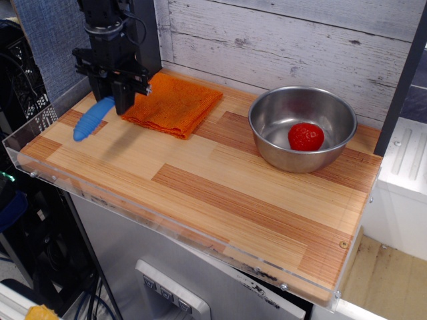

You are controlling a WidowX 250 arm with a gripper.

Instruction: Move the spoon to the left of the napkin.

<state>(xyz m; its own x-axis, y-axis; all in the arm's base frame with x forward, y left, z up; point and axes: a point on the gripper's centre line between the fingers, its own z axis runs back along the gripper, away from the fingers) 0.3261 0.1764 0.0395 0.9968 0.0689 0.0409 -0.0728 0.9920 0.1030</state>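
The gripper [122,103] hangs over the far left part of the wooden table [220,193], just off the left edge of the napkin [173,103]. Its black jaws point downward and are closed on the spoon [93,119], gripping it at the head end, so the metal head itself is hidden behind the fingers. The thick blue ribbed handle sticks out from the jaws toward the near left, tilted downward. A soft shadow falls on the wood just near of the gripper, which suggests the spoon is held a little above the surface, though from this angle it is hard to be sure whether the handle tip touches the board.

The napkin, a folded orange cloth, lies flat at the far side of the table, close to the pale plank wall [287,40], with its left corner just beside the gripper. To the right, well apart from the napkin, stands a steel bowl [287,110] with a red strawberry [305,136] inside it. A clear plastic rim [100,193] runs along the near and left edges of the table. The near part of the tabletop shows only bare wood.
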